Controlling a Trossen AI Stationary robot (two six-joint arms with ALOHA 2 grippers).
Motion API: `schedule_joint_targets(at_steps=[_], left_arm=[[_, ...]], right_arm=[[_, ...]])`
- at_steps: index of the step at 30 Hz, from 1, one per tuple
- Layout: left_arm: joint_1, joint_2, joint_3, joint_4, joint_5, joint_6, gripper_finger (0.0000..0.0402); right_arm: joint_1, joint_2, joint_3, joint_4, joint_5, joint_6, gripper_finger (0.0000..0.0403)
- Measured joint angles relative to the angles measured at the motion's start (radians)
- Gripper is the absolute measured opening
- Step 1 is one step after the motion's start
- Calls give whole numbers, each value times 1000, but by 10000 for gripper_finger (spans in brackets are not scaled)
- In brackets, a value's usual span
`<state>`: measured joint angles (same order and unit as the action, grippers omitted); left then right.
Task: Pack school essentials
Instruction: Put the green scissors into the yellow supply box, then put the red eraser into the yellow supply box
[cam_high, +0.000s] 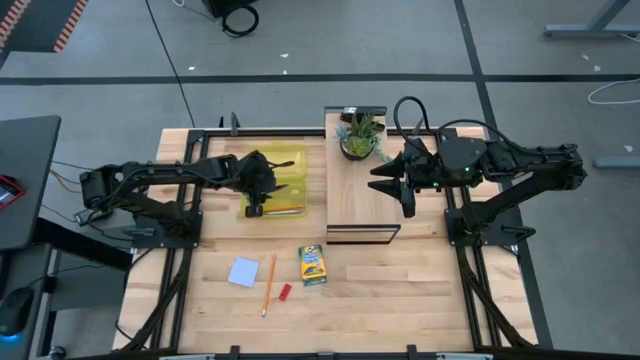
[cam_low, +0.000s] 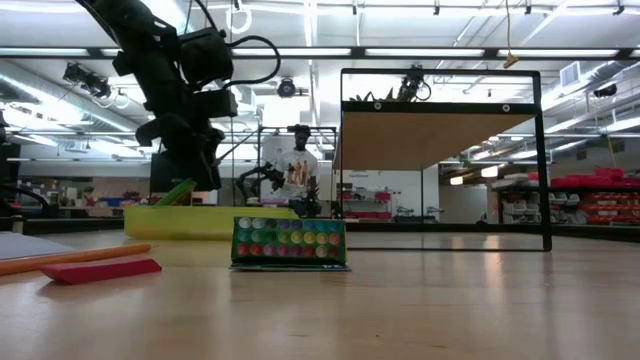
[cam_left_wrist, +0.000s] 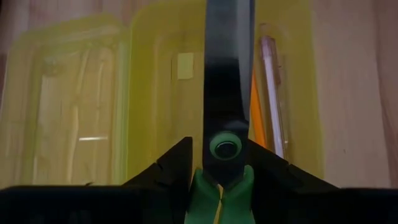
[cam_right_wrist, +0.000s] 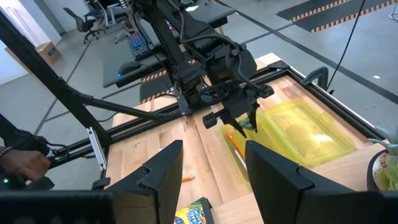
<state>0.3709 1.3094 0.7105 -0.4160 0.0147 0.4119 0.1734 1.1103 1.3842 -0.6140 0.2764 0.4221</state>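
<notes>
one item is in the air: the left gripper (cam_left_wrist: 219, 177) is clamped on the green-handled scissors (cam_left_wrist: 227, 93) at the pivot, blades hanging over the yellow case (cam_high: 282, 182) left of centre in the high view. if let go off line, the tips could catch the case wall or land across the pencil (cam_left_wrist: 257, 115) already inside. right gripper (cam_right_wrist: 208, 165), jaws apart and empty, waits by the potted plant (cam_high: 360, 135). crayon box (cam_high: 313, 265), notepad (cam_high: 243, 272) lie at lower centre.
</notes>
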Motion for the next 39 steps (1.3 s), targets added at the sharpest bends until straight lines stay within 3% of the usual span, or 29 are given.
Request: schedule_joint_targets(at_steps=[11,20,25,31,39], left_arm=[[-4,0,0,-12,-22,-60,171],[-4,0,0,-39,-18,-106,179],[-9,0,1,-98,57,-157,167],[-58,0,24,-142,69,-244,153],[-140,-1,98,-131,257,-461,138]], right_arm=[[0,0,0,3,0,0,180],[0,0,0,3,0,0,180],[0,0,0,3,0,-3,180],[-1,0,0,3,2,-13,180],[-1,0,0,2,30,-31,180]])
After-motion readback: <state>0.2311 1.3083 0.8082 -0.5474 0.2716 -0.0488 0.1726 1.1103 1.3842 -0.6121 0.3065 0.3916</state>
